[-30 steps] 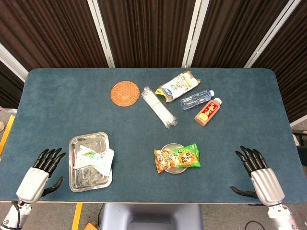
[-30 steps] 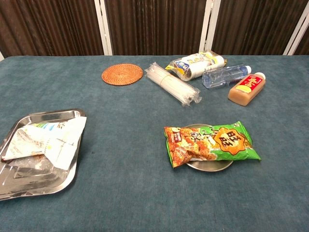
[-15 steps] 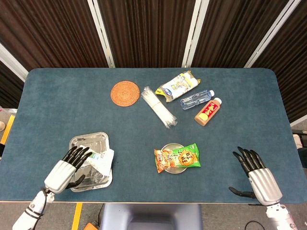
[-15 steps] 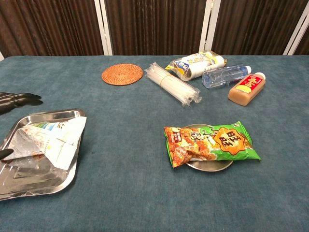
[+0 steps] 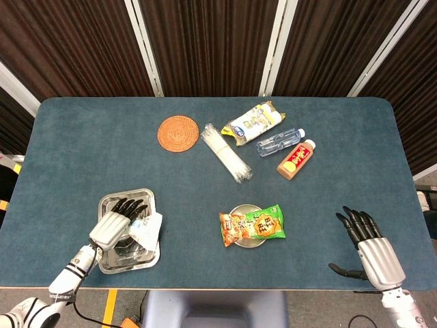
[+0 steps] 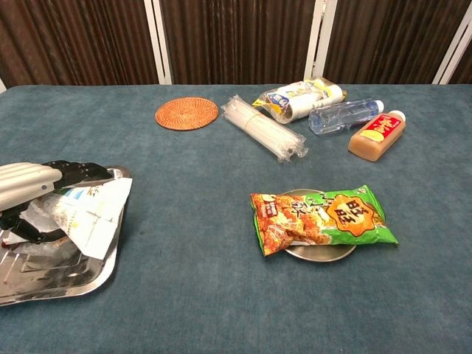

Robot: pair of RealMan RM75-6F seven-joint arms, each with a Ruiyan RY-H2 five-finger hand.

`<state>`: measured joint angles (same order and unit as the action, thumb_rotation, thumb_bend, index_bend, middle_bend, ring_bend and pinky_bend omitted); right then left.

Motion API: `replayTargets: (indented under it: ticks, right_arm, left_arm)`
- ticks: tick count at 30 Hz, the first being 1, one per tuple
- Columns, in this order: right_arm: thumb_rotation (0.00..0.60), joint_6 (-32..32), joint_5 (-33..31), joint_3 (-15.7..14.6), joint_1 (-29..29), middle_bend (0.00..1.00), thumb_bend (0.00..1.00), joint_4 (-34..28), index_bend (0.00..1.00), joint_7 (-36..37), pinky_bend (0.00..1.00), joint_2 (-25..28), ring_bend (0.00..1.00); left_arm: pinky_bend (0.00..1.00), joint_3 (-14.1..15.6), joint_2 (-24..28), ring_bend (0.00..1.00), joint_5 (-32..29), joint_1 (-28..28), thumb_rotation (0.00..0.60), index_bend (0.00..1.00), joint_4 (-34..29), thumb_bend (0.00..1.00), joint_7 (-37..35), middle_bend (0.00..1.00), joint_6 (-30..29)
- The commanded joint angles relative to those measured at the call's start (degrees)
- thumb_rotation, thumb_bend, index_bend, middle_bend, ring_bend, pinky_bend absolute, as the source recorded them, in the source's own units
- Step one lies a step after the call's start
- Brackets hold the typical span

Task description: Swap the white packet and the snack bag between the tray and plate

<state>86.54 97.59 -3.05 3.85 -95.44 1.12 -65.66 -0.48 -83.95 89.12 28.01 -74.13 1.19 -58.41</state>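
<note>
The white packet (image 5: 148,228) (image 6: 90,212) lies crumpled in the steel tray (image 5: 130,256) (image 6: 66,284) at the front left. My left hand (image 5: 116,225) (image 6: 28,186) is over the tray's left half. Its fingers reach across the packet's top and its thumb sits apart on the near side, with no closed grip. The green and orange snack bag (image 5: 252,225) (image 6: 321,217) rests on a small round metal plate (image 5: 242,208) (image 6: 318,255) at the front centre. My right hand (image 5: 369,247) hovers with fingers spread near the front right edge, seen only in the head view.
At the back centre lie a woven coaster (image 5: 179,131) (image 6: 187,113), a clear plastic bundle (image 5: 226,152) (image 6: 265,127), a blue and yellow packet (image 5: 255,121) (image 6: 301,99), a water bottle (image 5: 280,142) (image 6: 345,115) and a red-labelled drink bottle (image 5: 296,158) (image 6: 377,133).
My left hand has moved from the front left table edge rightward and forward onto the tray, over the white packet. The right hand has barely shifted.
</note>
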Motion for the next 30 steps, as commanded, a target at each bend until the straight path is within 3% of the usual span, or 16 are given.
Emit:
replayTargets:
  ticks: [1,3,4,8,13,19,22,30]
  right_arm:
    - [0.6,-0.2,-0.1,0.0,0.1,0.0,0.21,0.0,0.0,-0.2,0.0,-0.1,0.0]
    - [0.6,-0.5,-0.2,0.0,0.1,0.0,0.21,0.0,0.0,-0.4,0.0,-0.2,0.0]
    - [0.6,-0.6,-0.3,0.0,0.1,0.0,0.21,0.0,0.0,-0.4,0.0,-0.2,0.0]
    - [0.6,-0.6,-0.8,0.3,0.1,0.0,0.21,-0.1,0.0,-0.2,0.0,0.0,0.0]
    - [0.6,-0.9,-1.2,0.4,0.2,0.0,0.21,-0.1,0.0,0.0,0.0,0.1,0.0]
    - [0.6,-2.0,-2.0,0.6,0.6,0.0,0.21,-0.1,0.0,-0.3,0.0,-0.1,0.0]
    - [0.6,-3.1,-2.7,0.8,1.1,0.0,0.21,0.0,0.0,-0.6,0.0,-0.3,0.0]
    - [0.6,-8.2,-6.4,1.8,3.3,0.0,0.21,0.5,0.0,-0.2,0.0,-0.8,0.0]
  left_arm:
    - [0.29,-0.3,-1.0,0.17,0.6,0.8,0.6,0.23,1.5,0.39,-1.7,0.26,-1.0]
    - [0.49,-0.7,-2.3,0.4,1.1,1.1,0.6,0.46,3.5,0.39,-3.0,0.51,-2.1]
    - [0.55,-0.9,-2.9,0.47,1.1,1.3,0.6,0.52,4.4,0.4,-3.5,0.59,-2.6]
    - [0.75,-2.0,-5.6,0.64,2.0,1.8,0.6,0.68,8.6,0.43,-4.6,0.76,-5.8]
    - [0.77,-3.2,-6.0,0.66,4.1,4.1,0.6,0.71,10.8,0.46,-5.4,0.79,-8.2]
    - [0.77,-7.0,-6.8,0.66,5.1,10.4,0.6,0.71,11.3,0.46,-2.3,0.79,-6.9]
    - [0.77,-9.1,-9.3,0.66,5.2,14.9,0.6,0.7,13.5,0.46,-1.1,0.79,-4.7]
    - [0.75,-13.0,-22.0,0.65,3.9,27.1,0.6,0.69,29.2,0.45,-3.0,0.77,0.5]
